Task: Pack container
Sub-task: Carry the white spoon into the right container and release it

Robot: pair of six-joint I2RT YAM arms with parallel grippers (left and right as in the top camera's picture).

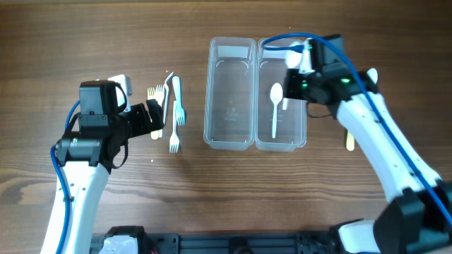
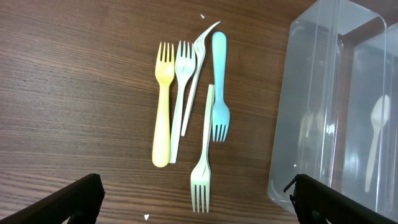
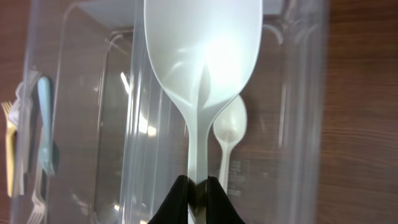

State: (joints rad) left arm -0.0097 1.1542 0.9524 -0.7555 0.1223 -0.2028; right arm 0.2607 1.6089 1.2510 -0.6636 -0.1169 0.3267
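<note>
container (image 1: pixel 209 106) sits in the middle of the bench (image 1: pixel 70 42) between the two arms; its right bin (image 1: pixel 293 134) holds one white spoon (image 1: pixel 276 106) lying flat, its left bin (image 1: pixel 229 106) shows nothing inside. right pincer (image 3: pixel 198 186) is clamped narrow on the handle of a second white spoon (image 3: pixel 202 50), bowl over the right bin; left pincer (image 1: pixel 157 120) is spread wide over five forks (image 2: pixel 185 68) lying loose on the bench beside the left bin, none gripped. judgement: early stage, with one piece packed, one in hand and all the forks left to do.

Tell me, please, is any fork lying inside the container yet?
No, all the forks lie on the table beside the container, whose only content is a white spoon in the bin farther from them.
</note>
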